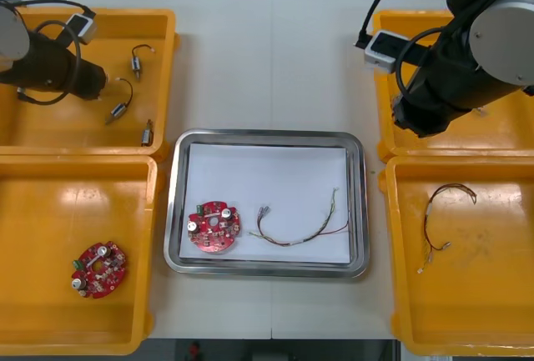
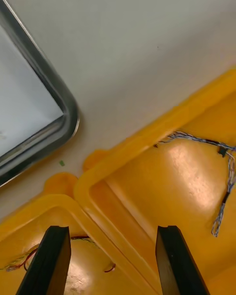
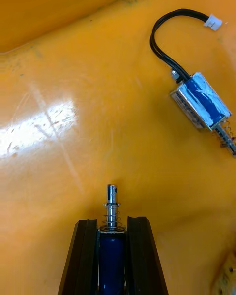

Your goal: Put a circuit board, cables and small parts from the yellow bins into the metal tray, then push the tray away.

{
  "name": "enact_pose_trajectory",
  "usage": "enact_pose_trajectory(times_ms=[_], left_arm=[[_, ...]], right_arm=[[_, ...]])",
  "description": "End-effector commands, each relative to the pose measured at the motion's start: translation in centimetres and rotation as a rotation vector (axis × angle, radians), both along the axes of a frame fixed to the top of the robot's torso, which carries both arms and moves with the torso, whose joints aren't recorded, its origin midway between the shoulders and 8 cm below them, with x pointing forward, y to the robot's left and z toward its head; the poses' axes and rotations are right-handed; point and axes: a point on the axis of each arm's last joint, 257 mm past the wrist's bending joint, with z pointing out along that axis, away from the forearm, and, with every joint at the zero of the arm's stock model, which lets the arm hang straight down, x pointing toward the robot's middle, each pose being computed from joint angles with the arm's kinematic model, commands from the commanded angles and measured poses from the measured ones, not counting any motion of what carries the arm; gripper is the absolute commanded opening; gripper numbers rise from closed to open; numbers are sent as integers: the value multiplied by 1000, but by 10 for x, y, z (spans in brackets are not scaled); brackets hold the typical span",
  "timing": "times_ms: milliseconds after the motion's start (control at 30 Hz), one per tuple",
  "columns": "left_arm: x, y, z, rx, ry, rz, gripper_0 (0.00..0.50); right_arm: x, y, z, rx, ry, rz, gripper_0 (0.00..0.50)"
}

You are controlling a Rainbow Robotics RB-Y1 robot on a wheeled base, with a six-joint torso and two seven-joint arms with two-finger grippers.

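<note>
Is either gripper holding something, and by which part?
The left gripper, over the far left yellow bin, holds a small blue-bodied metal part by its body; pin and spring stick out. The right gripper, open over the right yellow bins, holds nothing.

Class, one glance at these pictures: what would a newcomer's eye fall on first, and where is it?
A shiny metal tray, white inside, lies in the middle of the front view holding a round red circuit board and a red and yellow cable. Over the far left yellow bin, the left hand is shut on a small metal part with a blue body. The right hand hangs open above the edge where the two right yellow bins meet.
</note>
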Motion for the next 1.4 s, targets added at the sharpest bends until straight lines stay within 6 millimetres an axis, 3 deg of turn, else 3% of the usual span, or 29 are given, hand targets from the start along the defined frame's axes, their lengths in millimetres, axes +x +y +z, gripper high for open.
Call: enact_pose_trajectory(times_ms=[33, 267, 600, 800, 967, 1067, 1267, 1400], left_arm=[[-5, 31, 49, 97, -31, -29, 1], [-29, 33, 76, 135, 40, 2, 1], [-66, -2, 92, 112, 115, 92, 1], [-98, -37, 104, 87, 153, 120, 0], [-128, -73, 109, 57, 174, 137, 1], [-148, -91, 111, 48, 196, 153, 1], [-171, -145, 115, -5, 168, 124, 1], [-181, -168, 106, -25, 174, 129, 2]], right_arm=[[19, -33, 26, 9, -59, -127, 500], [40, -61, 43, 37, -58, -232, 500], [60, -96, 69, 138, -53, -381, 500], [67, -108, 74, 141, -48, -431, 500], [64, -119, 56, 137, 16, -440, 500], [58, -137, 44, 144, 77, -466, 500], [66, -147, 64, 107, 33, -377, 500], [74, -149, 68, 73, 9, -307, 500]])
